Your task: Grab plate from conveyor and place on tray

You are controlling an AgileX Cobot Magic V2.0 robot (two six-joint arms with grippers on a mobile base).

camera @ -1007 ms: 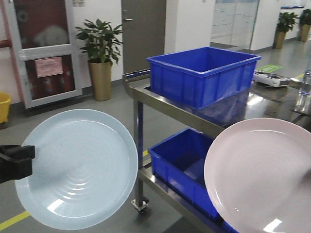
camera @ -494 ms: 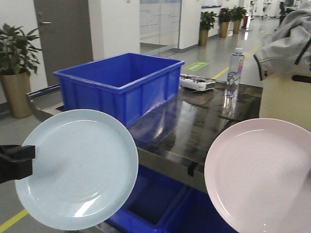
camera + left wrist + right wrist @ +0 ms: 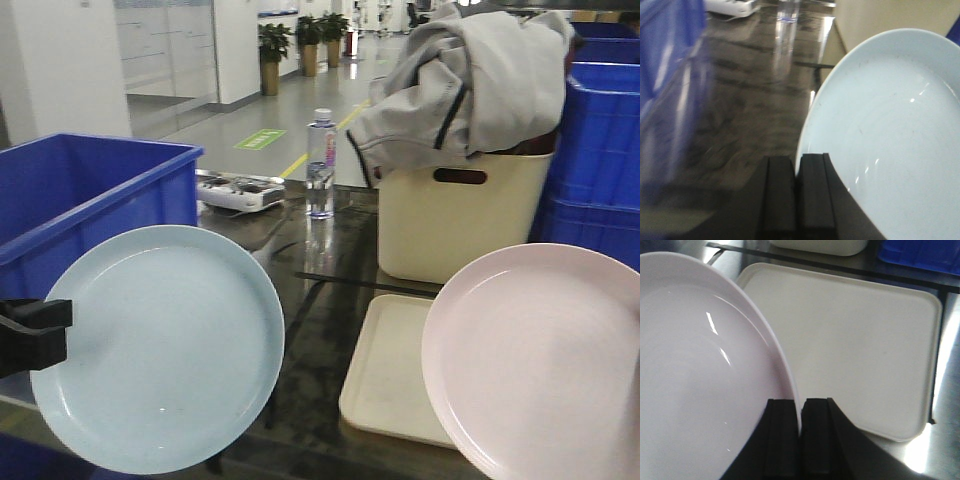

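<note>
Two plates: both lifted, each pinched by its rim; conveyor not in view
Left hand (image 3: 797, 195): clamped on the pale blue plate (image 3: 160, 345), lower left of the front view
Right hand (image 3: 801, 432): clamped on the pink plate (image 3: 535, 360), lower right; in its wrist view the plate overlaps the tray (image 3: 865, 340) at left
Tray place: bare, lower centre, on the dark surface (image 3: 300, 290) before the cream tub (image 3: 450, 220)
Progress: grabbing looks done; placing remains; neither plate rests on the tray
</note>
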